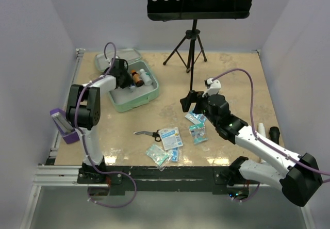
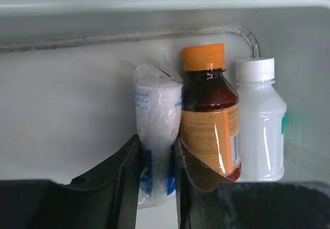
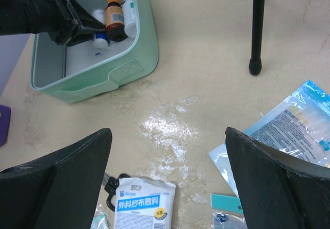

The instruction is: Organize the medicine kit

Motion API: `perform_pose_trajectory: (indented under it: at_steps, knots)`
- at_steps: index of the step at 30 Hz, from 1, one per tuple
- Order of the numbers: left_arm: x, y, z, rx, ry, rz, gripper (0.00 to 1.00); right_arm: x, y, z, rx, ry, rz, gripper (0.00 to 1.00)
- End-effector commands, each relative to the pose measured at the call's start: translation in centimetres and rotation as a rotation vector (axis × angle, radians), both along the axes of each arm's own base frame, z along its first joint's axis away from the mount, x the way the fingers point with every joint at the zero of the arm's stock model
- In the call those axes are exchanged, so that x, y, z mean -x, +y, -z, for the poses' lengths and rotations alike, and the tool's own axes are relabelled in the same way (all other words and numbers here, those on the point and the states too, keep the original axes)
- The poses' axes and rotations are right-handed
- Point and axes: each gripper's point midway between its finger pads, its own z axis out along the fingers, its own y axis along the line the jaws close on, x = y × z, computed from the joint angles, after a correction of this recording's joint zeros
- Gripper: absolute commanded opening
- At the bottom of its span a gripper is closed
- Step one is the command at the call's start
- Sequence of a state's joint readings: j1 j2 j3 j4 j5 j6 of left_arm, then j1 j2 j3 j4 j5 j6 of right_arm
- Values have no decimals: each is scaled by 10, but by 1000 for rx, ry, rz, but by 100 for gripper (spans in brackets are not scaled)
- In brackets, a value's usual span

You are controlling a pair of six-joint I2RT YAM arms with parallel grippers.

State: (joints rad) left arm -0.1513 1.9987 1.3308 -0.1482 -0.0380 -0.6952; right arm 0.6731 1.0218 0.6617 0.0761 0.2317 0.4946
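The mint-green medicine kit [image 1: 135,99] lies open at the back left, also in the right wrist view [image 3: 131,69]. Inside it lie a brown bottle with an orange cap [image 2: 209,110] and a white bottle [image 2: 260,120]. My left gripper [image 2: 157,162] reaches into the kit and is shut on a wrapped white bandage roll [image 2: 156,120] next to the brown bottle. My right gripper [image 3: 167,172] hangs open and empty above the table, over a white gauze packet [image 3: 142,206] and blue sachets [image 3: 296,128].
Scissors [image 1: 147,133] and several packets [image 1: 170,138] lie on the table's front middle. A purple holder [image 1: 64,126] sits at the left edge. A black tripod stand [image 1: 191,43] stands at the back. A white and a black object [image 1: 268,132] lie at the right.
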Motion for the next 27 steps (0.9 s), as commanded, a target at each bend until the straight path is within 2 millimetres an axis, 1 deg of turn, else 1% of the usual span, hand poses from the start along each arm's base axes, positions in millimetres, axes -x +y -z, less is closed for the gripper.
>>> perform_pose_trajectory:
  at_steps: [1,4,7,10,12,14,16,18,20,22,23,24,26,27]
  knots:
    - [-17,-1,-10,29,-35,-11,34,-2,5,-5,-17,-19,-16,97]
    - [-15,-3,-9,37,-34,-7,43,-2,5,-5,-16,-18,-16,97]
    - [-12,-4,-13,45,-43,-2,54,-2,5,-5,-17,-19,-18,97]
    - [-11,-4,-19,47,-57,0,60,-2,5,-6,-19,-21,-18,97]
    - [-9,-3,-24,46,-63,2,62,-2,5,-7,-19,-21,-16,97]
    - [-8,-3,-33,45,-77,6,63,-1,4,-9,-23,-26,-18,97]
    - [-4,-6,-42,59,-86,26,63,-1,4,-11,-25,-30,-16,97]
    - [0,-6,-56,59,-104,33,63,0,3,-13,-29,-35,-15,97]
    - [8,-5,-71,56,-126,38,63,0,2,-15,-32,-41,-10,97]
    - [22,-4,-81,59,-142,44,64,0,1,-17,-32,-47,-8,97]
    - [29,-3,-90,61,-160,47,64,0,0,-19,-34,-51,-5,97]
    - [37,-2,-95,59,-165,52,64,0,0,-20,-36,-56,-5,97]
    - [55,-3,-115,40,-203,65,64,0,0,-20,-33,-55,-8,97]
    - [67,-10,-122,26,-213,97,64,0,0,-21,-35,-56,-7,97]
